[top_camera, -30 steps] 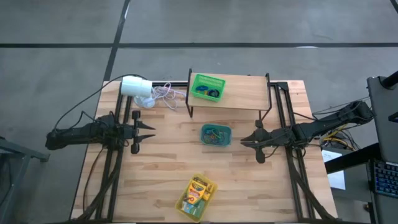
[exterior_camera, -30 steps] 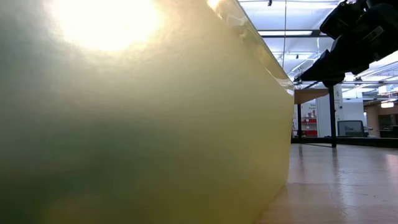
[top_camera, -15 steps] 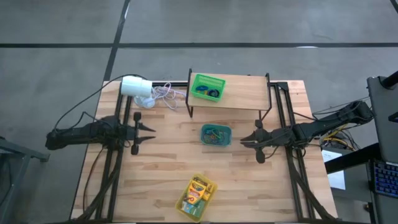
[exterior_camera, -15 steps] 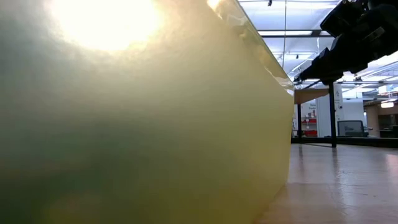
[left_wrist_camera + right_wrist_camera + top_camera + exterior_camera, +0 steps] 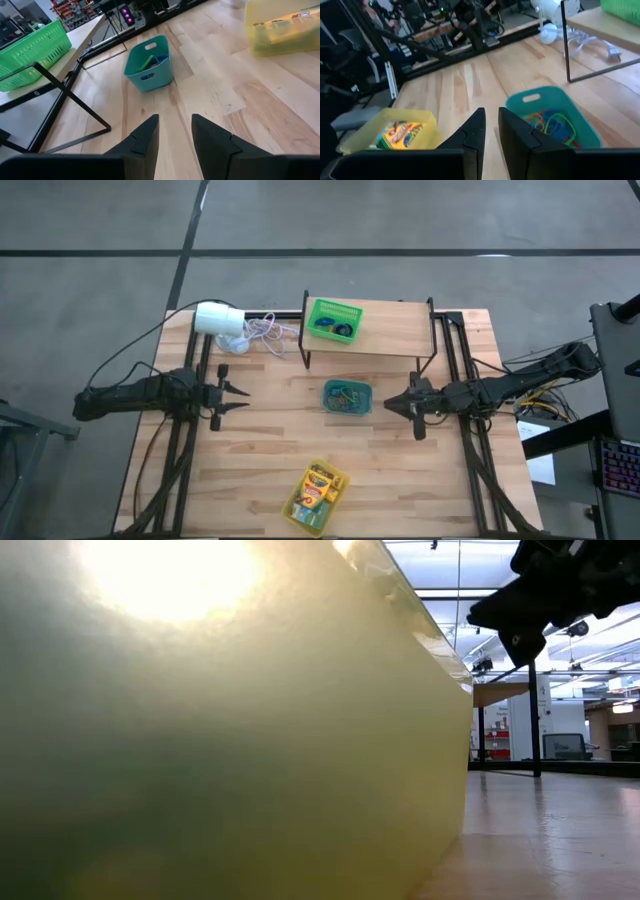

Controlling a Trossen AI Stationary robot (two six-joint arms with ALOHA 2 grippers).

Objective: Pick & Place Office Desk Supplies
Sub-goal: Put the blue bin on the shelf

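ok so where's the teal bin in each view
High view: teal bin at table centre, between the two grippers, below the shelf.
Low view: not in it; a yellow bin wall fills most of the picture.
Left wrist view: upper middle, beyond the fingers.
Right wrist view: lower right, rubber bands inside.
Shared landmark: the green basket on the shelf.

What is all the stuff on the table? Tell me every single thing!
Green basket: one, green, on the raised shelf, dark loops inside.
Raised shelf: one, wood top on black legs, at the table's far edge.
Teal bin: one, teal, mid-table between the arms, coloured rubber bands inside.
Yellow bin: one, yellow, near edge, holding a crayon box.
White cylinder: one, white, far left corner, lying with a thin white cord beside it.
Table: one, light wood.
Left gripper: dark, left of the teal bin, jaws apart, empty.
Right gripper: dark, right of the teal bin, jaws slightly apart, empty.
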